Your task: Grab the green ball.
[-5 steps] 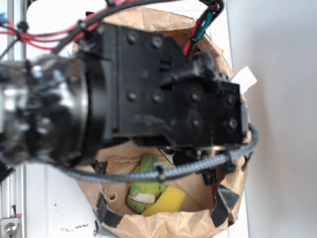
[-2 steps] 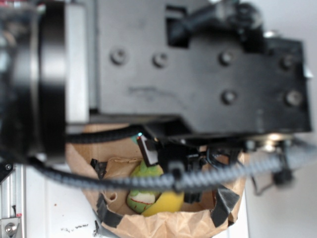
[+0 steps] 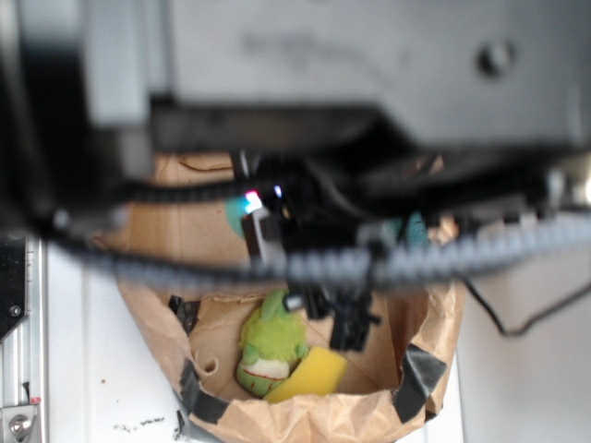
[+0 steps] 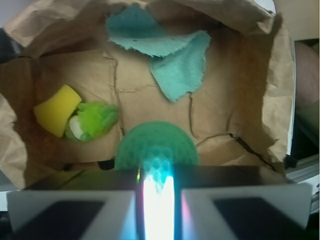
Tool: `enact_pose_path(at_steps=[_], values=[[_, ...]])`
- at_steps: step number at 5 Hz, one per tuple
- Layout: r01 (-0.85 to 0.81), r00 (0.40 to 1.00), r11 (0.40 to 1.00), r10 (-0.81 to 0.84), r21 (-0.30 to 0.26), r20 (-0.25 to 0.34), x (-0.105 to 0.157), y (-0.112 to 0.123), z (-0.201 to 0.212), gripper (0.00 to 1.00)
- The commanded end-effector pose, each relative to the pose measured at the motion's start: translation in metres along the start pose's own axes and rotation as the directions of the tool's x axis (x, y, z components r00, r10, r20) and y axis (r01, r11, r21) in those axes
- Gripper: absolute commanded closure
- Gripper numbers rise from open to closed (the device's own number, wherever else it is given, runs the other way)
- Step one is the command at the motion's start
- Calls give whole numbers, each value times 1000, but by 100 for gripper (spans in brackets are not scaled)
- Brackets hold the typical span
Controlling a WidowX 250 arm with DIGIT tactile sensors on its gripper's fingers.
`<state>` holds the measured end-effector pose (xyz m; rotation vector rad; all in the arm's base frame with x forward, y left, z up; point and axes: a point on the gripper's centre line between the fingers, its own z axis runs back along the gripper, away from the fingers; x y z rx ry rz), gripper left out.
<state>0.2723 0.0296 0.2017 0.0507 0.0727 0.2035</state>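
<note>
Ball: the green ball (image 4: pixel 156 149) sits low in the middle of the wrist view, right at the gripper (image 4: pixel 156 176), its dimpled lower edge cut off by the gripper body. In the exterior view only a small patch of green (image 3: pixel 235 214) shows under the arm, just left of a finger.
Jaws: cannot tell. The wrist view shows pale blocks left and right with a bright glare strip between them, right under the ball; contact with the ball is not visible.
Arm: its black, blurred body (image 3: pixel 305 83) fills the top half of the exterior view; a grey braided cable (image 3: pixel 462 257) runs across below it.
Bag: a brown paper bag (image 4: pixel 240 100) lies open, holding everything; black tape (image 3: pixel 417 377) marks its near corners.
Cloth: teal, frayed (image 4: pixel 165 50), spread on the bag floor at the far side from the ball, apart from it.
Plush: yellow-green (image 4: pixel 92 121), left of the ball in the wrist view, near but not touching it.
Yellow piece: a curved yellow piece (image 4: pixel 56 109) touches the plush on the side away from the ball.
</note>
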Motion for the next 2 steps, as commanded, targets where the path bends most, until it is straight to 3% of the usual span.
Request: enact_pose_path(at_steps=[1, 2], values=[[33, 957, 998, -18, -48, 291, -7, 28, 35, 100], [37, 955, 997, -17, -62, 297, -10, 29, 38, 100]])
